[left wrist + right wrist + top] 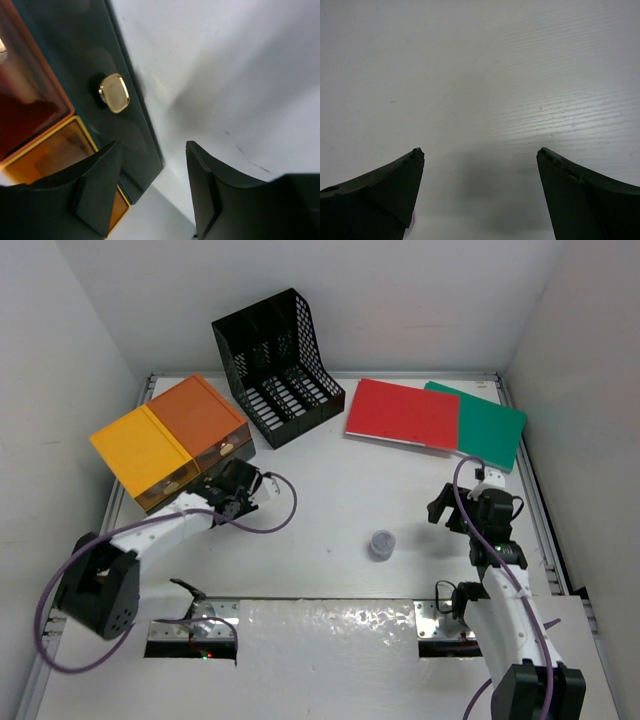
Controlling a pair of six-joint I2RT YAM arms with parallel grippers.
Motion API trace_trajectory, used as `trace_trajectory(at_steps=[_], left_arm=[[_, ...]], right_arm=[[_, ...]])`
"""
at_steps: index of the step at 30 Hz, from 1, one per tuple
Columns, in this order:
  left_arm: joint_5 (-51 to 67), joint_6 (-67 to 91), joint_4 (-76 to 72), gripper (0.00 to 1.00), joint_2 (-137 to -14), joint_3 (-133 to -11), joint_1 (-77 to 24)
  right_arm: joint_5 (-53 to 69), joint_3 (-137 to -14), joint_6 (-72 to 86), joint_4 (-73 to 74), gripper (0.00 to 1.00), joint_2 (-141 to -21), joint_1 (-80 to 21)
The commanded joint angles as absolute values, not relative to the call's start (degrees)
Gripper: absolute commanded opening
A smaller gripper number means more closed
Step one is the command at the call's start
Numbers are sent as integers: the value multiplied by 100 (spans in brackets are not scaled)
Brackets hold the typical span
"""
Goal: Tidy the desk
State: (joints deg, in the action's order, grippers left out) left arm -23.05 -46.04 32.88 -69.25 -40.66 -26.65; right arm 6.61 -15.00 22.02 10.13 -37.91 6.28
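Left fingers (97,195), spread, sit at 9 o'clock just off the gold knob (115,93) of the orange-yellow drawer box (170,445), likely lining up a pull; right fingers (385,200), spread too, hover at 3 o'clock over the white tabletop (340,500) underlying everything.

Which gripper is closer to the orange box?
Left. The left gripper is right at the orange box, by its drawer front, open. The right gripper is far off across the desk, near the green folder.
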Motion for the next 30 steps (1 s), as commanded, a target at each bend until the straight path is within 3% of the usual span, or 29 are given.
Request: trace_trajectory(at_steps=[1,11,30], left_arm=[[-3575,-5357,2114,52,-7382,-3719,-2689],[-3920,-7995,1626,57,-7751,-3534,-3137],[-4684,-9536,1679,57,-9079,-3850,-3155]], right_arm=[[765,-1485,2136,738,91,-3814,642],[914,-1476,2162,650,91,-3937,650],[1055,-1450,2171,615,94,-3929,642]])
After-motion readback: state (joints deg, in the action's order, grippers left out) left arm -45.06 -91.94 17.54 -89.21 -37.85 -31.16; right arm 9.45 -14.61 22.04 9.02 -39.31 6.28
